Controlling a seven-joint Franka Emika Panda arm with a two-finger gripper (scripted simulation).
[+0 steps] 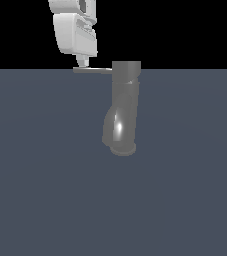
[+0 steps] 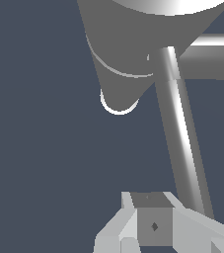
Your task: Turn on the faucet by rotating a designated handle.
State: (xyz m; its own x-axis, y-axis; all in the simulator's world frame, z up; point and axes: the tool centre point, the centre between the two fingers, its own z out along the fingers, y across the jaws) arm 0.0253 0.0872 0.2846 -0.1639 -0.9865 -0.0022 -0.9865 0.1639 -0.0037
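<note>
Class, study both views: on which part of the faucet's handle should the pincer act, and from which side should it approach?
Take the handle near its free end, far from the faucet, coming down from above as the pincer hangs now. The bar is thin, flat and level, so its outer end likely gives the most turning leverage.

No legible text, labels, brands, numbers or signs anywhere in either view. Faucet (image 1: 123,107) surface plain glossy grey, unmarked. Handle (image 1: 92,70) bare metal, unmarked. Gripper (image 1: 83,64) housing plain white; a small dark diamond shape on its grey block in the wrist view, not a readable sign.
</note>
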